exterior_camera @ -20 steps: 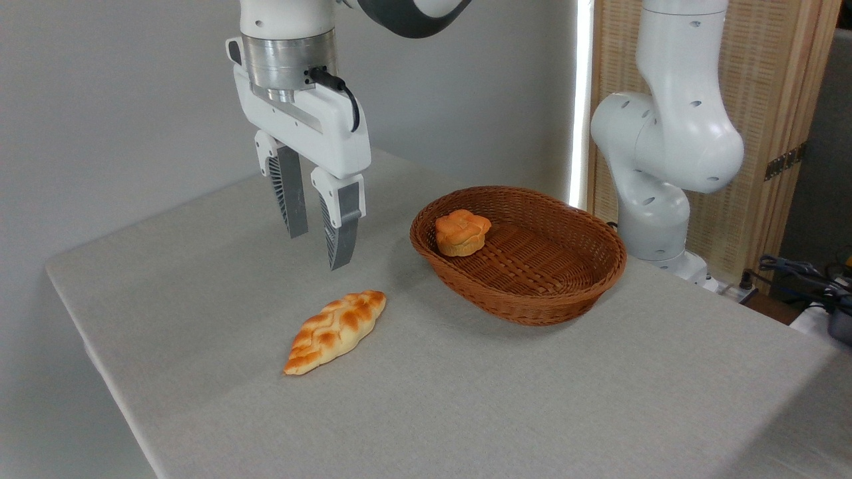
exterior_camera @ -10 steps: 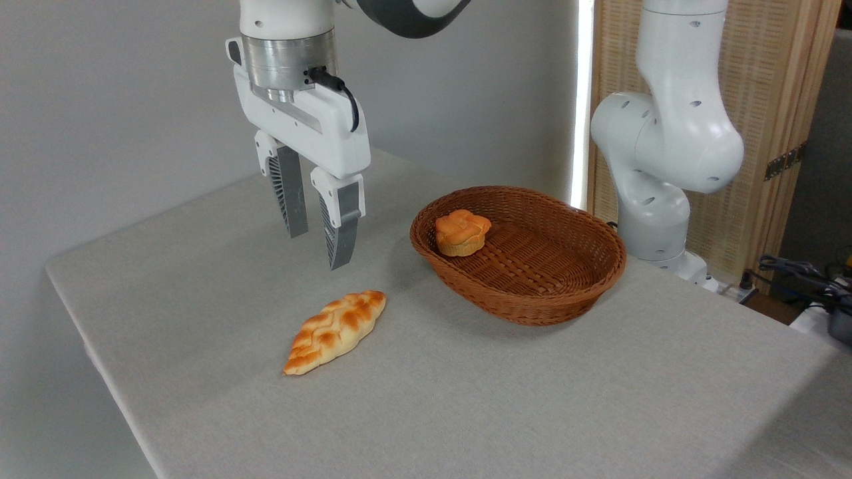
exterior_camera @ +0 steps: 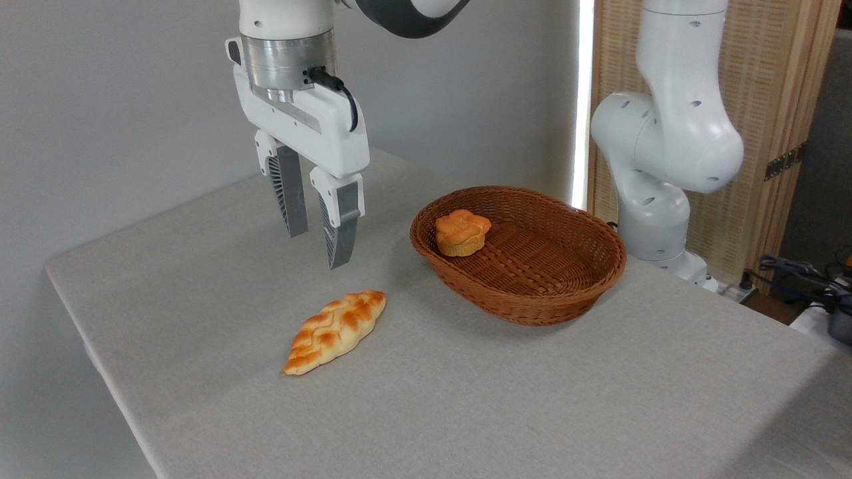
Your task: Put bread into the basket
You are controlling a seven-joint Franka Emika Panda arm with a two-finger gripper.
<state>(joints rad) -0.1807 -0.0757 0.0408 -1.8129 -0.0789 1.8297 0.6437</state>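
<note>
The bread point(exterior_camera: 336, 330), a braided golden loaf with pointed ends, lies flat on the grey table, left of centre. The oval brown wicker basket point(exterior_camera: 532, 303) stands to its right, a little further back. My gripper point(exterior_camera: 318, 251) hangs in the air above and slightly behind the loaf, pointing down. It is open, with nothing between its grey fingers. It touches neither the bread nor the basket.
A small round orange bun point(exterior_camera: 461, 232) rests inside the basket at its left end. The white arm base point(exterior_camera: 659, 166) rises behind the basket on the right. The table's left edge point(exterior_camera: 86, 332) falls away near the loaf. Cables point(exterior_camera: 799, 273) lie at far right.
The gripper has hardly moved. The bread, the bun and the basket lie where they were.
</note>
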